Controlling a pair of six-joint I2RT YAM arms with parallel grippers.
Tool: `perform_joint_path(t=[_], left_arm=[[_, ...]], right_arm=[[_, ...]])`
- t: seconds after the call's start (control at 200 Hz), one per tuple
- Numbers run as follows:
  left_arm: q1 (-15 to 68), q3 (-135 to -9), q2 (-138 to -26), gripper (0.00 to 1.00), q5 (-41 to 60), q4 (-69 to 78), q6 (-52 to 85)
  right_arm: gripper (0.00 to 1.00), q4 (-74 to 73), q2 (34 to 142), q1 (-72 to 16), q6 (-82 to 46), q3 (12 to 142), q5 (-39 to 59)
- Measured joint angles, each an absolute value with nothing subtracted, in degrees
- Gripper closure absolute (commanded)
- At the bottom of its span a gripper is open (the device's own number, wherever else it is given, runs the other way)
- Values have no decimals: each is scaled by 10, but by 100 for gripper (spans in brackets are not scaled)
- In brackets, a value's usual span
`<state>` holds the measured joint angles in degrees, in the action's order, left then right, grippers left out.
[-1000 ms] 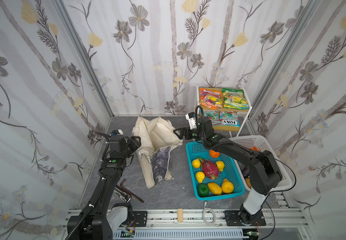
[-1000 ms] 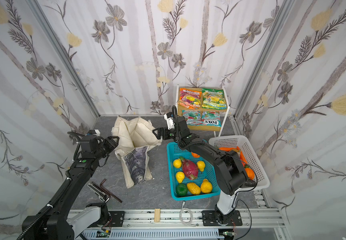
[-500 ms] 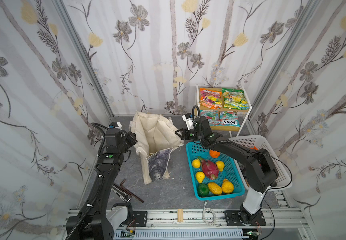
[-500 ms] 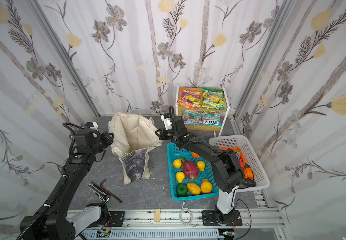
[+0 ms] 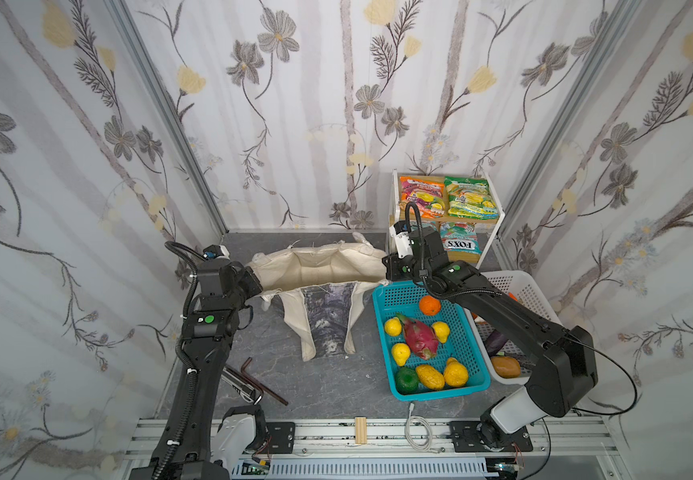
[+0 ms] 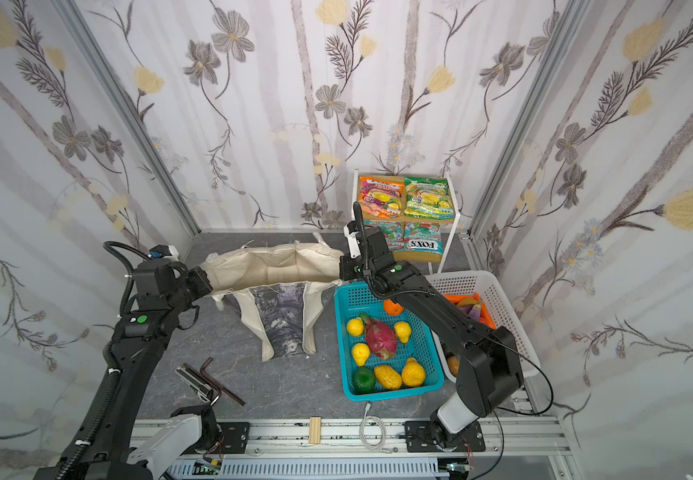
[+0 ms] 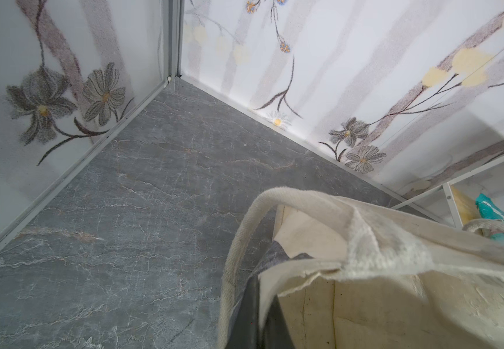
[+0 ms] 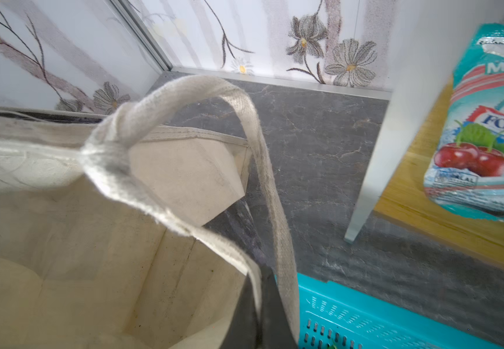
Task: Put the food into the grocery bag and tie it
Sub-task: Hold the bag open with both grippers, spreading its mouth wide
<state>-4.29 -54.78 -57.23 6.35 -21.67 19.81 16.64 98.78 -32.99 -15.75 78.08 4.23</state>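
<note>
We have left gripper (image 5: 254, 282) and right gripper (image 5: 385, 268) each clamped on cream canvas tote bag (image 5: 319, 266) rim; fingertips hidden, so probably. Tension mouth evenly, settle base flat.

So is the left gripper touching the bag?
Touching. In both top views the left gripper is shut on the left end of the grocery bag, with the cloth stretched tight from it. The left wrist view shows the cloth up close.

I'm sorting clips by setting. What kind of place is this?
Likely a robot test booth dressed as a grocery corner: flower-print panels on metal framing, arms mounted on an aluminium rail, a shelf of snack packets beside a teal fruit basket.
</note>
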Motion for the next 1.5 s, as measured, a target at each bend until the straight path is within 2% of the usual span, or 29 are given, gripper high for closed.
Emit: perform_joint_path(t=[0.355, 0.819, 1.054, 1.499], left_arm=[[-30, -568, -618, 100, 168, -219, 189], [6, -526, -632, 100, 191, -141, 184], [4, -484, -604, 100, 147, -120, 196], [8, -468, -566, 100, 206, -112, 241]], right_arm=[[100, 151, 992, -389, -171, 779, 41], [100, 75, 986, -405, -175, 727, -16], [100, 110, 1005, -404, -185, 780, -44], [100, 67, 926, -423, -255, 664, -31]])
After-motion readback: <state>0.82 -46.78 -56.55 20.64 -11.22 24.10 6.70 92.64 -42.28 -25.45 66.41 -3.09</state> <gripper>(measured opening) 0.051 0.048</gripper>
